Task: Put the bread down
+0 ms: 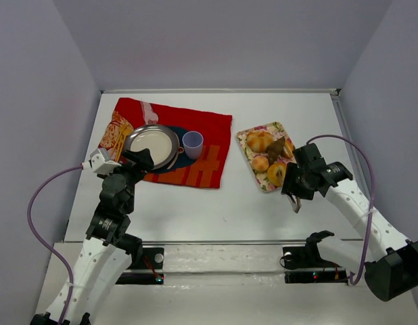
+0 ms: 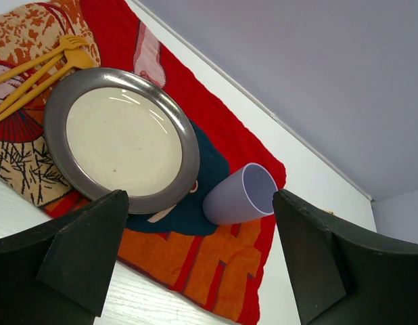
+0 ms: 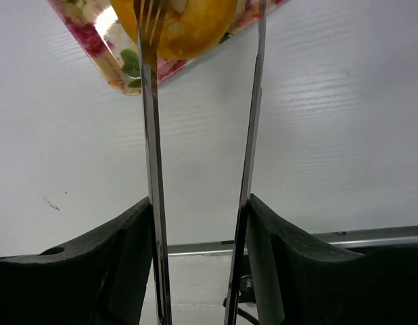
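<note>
The bread (image 1: 276, 172), round and golden-yellow with a dark dimple, lies at the near end of the floral tray (image 1: 248, 137). My right gripper (image 1: 300, 181) is shut on metal tongs (image 3: 149, 115). In the right wrist view my gripper (image 3: 199, 203) presses both tong arms, and their tips straddle the bread (image 3: 195, 27) at the top edge. I cannot tell if the tips touch it. My left gripper (image 1: 138, 159) is open and empty, hovering near the plate (image 1: 145, 131). In the left wrist view it (image 2: 199, 203) frames the plate's rim (image 2: 189, 145) and the cup (image 2: 239, 196).
A red cloth (image 1: 212, 152) carries the grey-rimmed plate, a lilac cup (image 1: 192, 143) and a patterned napkin (image 1: 114, 135) with yellow cutlery (image 2: 43, 64). On the tray are also a scored pale bun (image 1: 259, 141), a small peach bun (image 1: 260, 163) and a brown piece (image 1: 276, 147).
</note>
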### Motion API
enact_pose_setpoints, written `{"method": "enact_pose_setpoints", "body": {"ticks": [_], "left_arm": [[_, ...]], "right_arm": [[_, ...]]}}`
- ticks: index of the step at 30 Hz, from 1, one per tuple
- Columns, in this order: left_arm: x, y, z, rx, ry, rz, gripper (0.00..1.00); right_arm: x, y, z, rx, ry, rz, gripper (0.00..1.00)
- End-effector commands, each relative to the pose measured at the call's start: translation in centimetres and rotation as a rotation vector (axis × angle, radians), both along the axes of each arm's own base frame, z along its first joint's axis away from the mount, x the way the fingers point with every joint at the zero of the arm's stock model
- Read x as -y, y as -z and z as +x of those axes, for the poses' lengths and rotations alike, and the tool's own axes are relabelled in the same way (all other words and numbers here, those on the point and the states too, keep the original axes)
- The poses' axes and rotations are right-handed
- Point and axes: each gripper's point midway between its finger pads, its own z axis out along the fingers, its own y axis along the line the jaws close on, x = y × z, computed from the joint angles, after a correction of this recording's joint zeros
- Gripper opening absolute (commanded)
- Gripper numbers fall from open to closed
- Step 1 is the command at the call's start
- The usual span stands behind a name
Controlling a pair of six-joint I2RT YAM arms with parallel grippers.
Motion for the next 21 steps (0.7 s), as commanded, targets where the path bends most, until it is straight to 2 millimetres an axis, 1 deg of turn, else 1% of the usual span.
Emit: {"method": "enact_pose_setpoints", "body": {"ticks": [1,5,7,9,10,12,13,17,18,20,21], "left_arm": [[-0.4,-0.8,0.2,0.038,-0.022,-0.009,0.99],[-0.4,-0.8,0.1,0.038,-0.023,-0.009,0.99],[-0.4,-0.8,0.1,0.039,-0.023,-0.010,0.99],[-0.4,-0.8,0.1,0.039,-0.023,-0.010,0.99],[-0.4,-0.8,0.1,0.038,-0.025,-0.009,0.99],[-0.5,-0.8,0.1,0.038,-0.026,-0.010,0.99],[-0.5,-0.8,0.1,0.038,-0.028,-0.010,0.99],[-0.5,-0.8,0.0,0.039,-0.030,-0.012,0.99],[-0.5,-0.8,0.0,0.039,-0.030,-0.013,0.99],[-0.6,-0.8,0.0,0.040,-0.031,-0.014,0.99],[-0.6,-0.8,0.0,0.039,-0.031,-0.015,0.99]], "right_arm": [[-1.6,-0.4,1.9,0.073,-0.035,0.083,0.58],[-1.4,0.5,2.1,0.054,-0.026,0.088,0.57],[-1.2,0.8,2.1,0.047,-0.018,0.090,0.53],[-0.9,1.0,2.2,0.048,-0.008,0.084,0.42],[-0.9,1.1,2.1,0.047,-0.007,0.083,0.32],[-0.7,0.7,2.3,0.061,0.002,0.078,0.14],[-0.6,0.3,2.3,0.080,0.005,0.080,0.07],[0.3,-2.1,2.4,0.130,0.038,0.049,0.07],[0.8,-3.5,2.4,0.160,0.055,0.034,0.07],[1.4,-4.9,2.0,0.184,0.064,0.017,0.07],[1.4,-6.8,2.3,0.240,0.054,0.031,0.07]]}}
